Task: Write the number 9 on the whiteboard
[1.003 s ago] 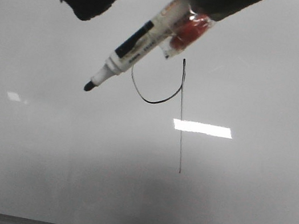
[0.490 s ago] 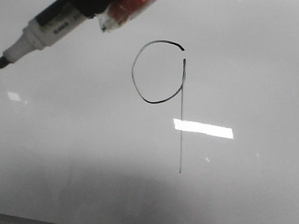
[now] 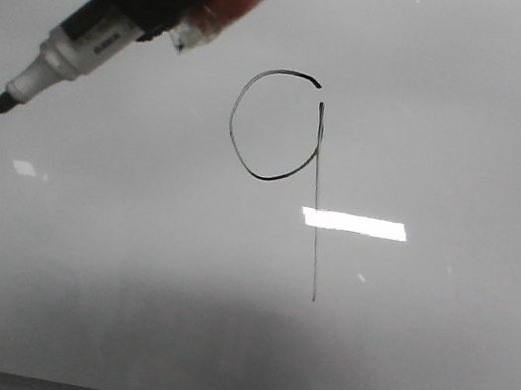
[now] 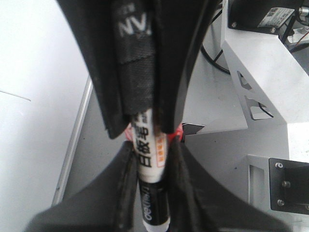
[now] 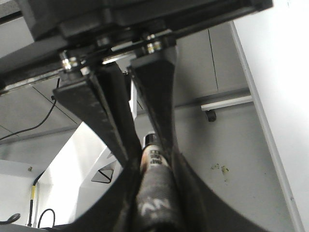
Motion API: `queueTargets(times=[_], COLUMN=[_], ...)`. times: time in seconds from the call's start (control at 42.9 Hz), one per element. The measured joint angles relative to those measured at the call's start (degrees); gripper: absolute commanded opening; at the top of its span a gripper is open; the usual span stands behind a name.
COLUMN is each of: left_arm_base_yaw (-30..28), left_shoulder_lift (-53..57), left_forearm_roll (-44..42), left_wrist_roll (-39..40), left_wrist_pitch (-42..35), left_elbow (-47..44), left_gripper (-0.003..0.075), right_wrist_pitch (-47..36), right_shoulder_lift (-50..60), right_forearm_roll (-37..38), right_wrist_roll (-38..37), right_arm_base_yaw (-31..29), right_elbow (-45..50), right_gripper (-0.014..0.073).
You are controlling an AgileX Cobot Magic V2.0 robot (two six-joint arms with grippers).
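The whiteboard [image 3: 432,367] filled the front view, pale and glossy, its grey rim along the bottom edge and bright light patches right of centre. The number 9 [image 3: 284,149] stood near the middle: an oval loop not quite closed at the top, and a long, slightly slanted tail running down to lower centre. In the upper left of the frame the marker [image 3: 56,68] hung tip-down, clear of the figure, under a dark gripper body. In the left wrist view the left gripper [image 4: 150,159] was clenched on the marker barrel [image 4: 152,164]. The right gripper [image 5: 153,159] looked closed on a dark cylinder [image 5: 154,193], which I could not identify. To my eye the figure was done; the sound move was to keep the tip clear and avoid dragging it across the wet stroke.
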State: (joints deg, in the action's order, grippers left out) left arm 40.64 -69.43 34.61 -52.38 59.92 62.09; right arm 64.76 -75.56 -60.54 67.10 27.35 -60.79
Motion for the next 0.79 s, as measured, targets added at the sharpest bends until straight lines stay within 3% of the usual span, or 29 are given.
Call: queueTargets(times=[0.14,0.21,0.42,0.513,0.793], left_arm_base_yaw=[0.0,0.0,0.0,0.0,0.0], left_shoulder_lift=[0.0,0.0,0.0,0.0,0.0], left_forearm_roll=[0.0,0.0,-0.1,0.0,0.0], left_wrist_roll=[0.1,0.1,0.1,0.1,0.0], left_wrist_pitch=[0.0,0.0,-0.1,-0.1,-0.1], left_elbow=[0.0,0.0,0.0,0.0,0.0], left_gripper=[-0.0019,-0.0019,-0.0019,-0.0019,-0.0019], right_wrist_pitch=[0.0,0.0,-0.8,-1.4,-9.1], right_shoulder_lift=[0.0,0.0,0.0,0.0,2.0], right_forearm_roll=[0.0,0.0,-1.1,-2.8,-5.1], right_wrist_roll=[0.0,0.0,0.0,0.0,0.0], right_arm_base_yaw=[0.0,0.0,0.0,0.1,0.1], right_elbow=[0.0,0.0,0.0,0.0,0.0], right_gripper=[0.0003,0.0096,0.0480,0.0582,0.0615])
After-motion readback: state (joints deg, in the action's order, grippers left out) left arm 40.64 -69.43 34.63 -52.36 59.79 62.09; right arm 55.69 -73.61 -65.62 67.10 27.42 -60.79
